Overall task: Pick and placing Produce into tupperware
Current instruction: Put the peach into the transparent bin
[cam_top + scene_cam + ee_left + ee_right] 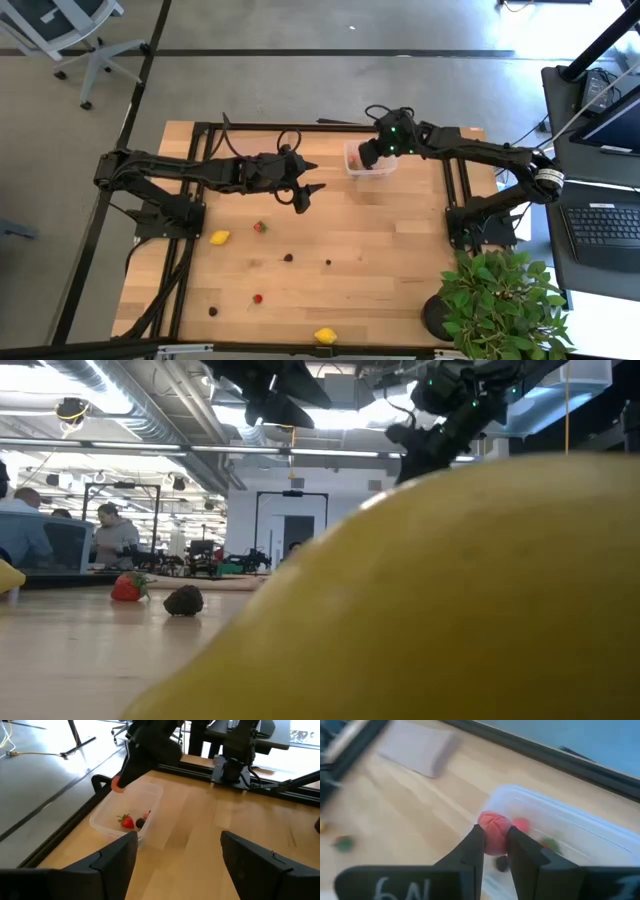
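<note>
Right wrist view is showing the right claw (495,845) pinching a pinkish-red round fruit piece (494,833) between its two dark fingers, which are nearly closed around it. The claw is hanging over the near edge of the clear tupperware (580,827), and inside the tub a red strawberry piece (521,825) and a dark berry (502,863) are lying. In the high view the right arm is reaching in from the right edge of the worktop (400,240), stretched across to the tub (368,165) at the far side of the worktop.

The left claw (307,176) is standing spread wide and holding nothing, well apart from the tub, near the middle of the worktop; its arm is extending in from the left edge. In the left wrist view its fingers (115,857) are gaping over bare wood, with the tub (107,822) ahead of them.

Loose produce is lying on the near half of the worktop: a yellow lemon (220,237) beside a red strawberry (260,227), a second lemon (325,335) at the near edge, a further red piece (257,298), and dark berries (288,257) scattered between
</note>
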Robot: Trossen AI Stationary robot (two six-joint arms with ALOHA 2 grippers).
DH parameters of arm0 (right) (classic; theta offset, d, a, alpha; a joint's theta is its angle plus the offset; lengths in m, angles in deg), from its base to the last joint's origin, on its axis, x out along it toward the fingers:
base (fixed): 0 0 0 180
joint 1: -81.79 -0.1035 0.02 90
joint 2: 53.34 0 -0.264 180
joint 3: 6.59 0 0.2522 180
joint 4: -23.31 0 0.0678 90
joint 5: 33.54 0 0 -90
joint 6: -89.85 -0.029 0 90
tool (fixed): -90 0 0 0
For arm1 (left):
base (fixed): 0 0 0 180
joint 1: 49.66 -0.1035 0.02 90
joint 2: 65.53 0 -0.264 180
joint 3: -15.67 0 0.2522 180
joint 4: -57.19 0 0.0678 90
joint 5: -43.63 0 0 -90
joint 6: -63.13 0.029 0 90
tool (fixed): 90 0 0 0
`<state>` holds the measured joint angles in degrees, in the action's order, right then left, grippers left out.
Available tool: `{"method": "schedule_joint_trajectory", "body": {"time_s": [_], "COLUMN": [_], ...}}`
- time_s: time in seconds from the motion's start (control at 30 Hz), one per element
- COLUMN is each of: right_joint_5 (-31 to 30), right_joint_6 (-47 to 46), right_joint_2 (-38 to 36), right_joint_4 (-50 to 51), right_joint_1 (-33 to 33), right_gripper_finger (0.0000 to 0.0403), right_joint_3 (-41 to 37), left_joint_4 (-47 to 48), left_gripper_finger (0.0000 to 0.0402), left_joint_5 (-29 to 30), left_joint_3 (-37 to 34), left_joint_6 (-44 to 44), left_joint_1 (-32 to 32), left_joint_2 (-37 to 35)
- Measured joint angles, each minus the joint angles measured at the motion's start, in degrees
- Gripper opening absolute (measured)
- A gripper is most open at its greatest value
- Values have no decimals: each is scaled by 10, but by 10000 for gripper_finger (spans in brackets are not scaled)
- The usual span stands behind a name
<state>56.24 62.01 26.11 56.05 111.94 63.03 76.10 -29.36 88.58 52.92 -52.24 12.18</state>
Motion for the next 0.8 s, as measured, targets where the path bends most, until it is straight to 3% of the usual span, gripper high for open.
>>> {"method": "schedule_joint_trajectory", "body": {"time_s": [0.47, 0.63, 0.8], "right_joint_5": [-2, -2, 3], "right_joint_6": [13, 21, 41], "right_joint_2": [106, 112, 110], "right_joint_4": [47, 47, 45], "right_joint_1": [34, 34, 34], "right_gripper_finger": [82, 107, 159], "right_joint_3": [0, 0, 0], "left_joint_4": [0, 0, 0], "left_gripper_finger": [278, 274, 278], "left_joint_5": [-2, 0, 0], "left_joint_3": [0, 0, 0], "left_joint_6": [-4, -4, -3], "left_joint_1": [0, 0, 0], "left_joint_2": [0, 0, 0]}}
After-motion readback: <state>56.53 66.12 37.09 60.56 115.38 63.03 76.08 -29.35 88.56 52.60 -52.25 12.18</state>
